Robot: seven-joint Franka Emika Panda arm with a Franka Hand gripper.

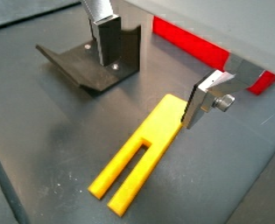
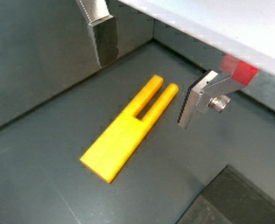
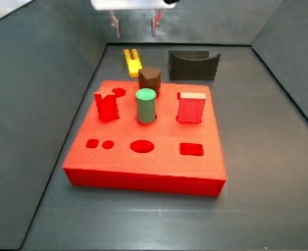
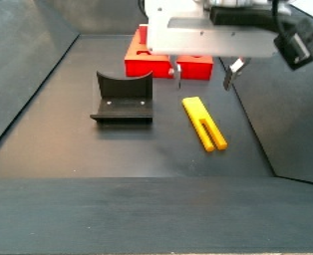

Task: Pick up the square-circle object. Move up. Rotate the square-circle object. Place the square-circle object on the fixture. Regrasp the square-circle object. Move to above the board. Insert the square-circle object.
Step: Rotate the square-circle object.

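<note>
Dark grey floor carries the peg [image 4: 203, 123], lying flat and untouched between the fixture [image 4: 122, 100] and the side wall, with the board [image 3: 146, 137] well behind; the gripper [image 4: 202, 71] hangs above the peg's middle, fingers [image 1: 204, 98] apart and empty. Pick-up looks to be the step in hand, so the next move calls for a straight descent until the pads straddle the slim yellow bar, then closing. Nothing blocks that path, though the fixture sits near and the board's brown peg [image 3: 149, 80] and green cylinder [image 3: 146, 106] crowd the later insertion
</note>
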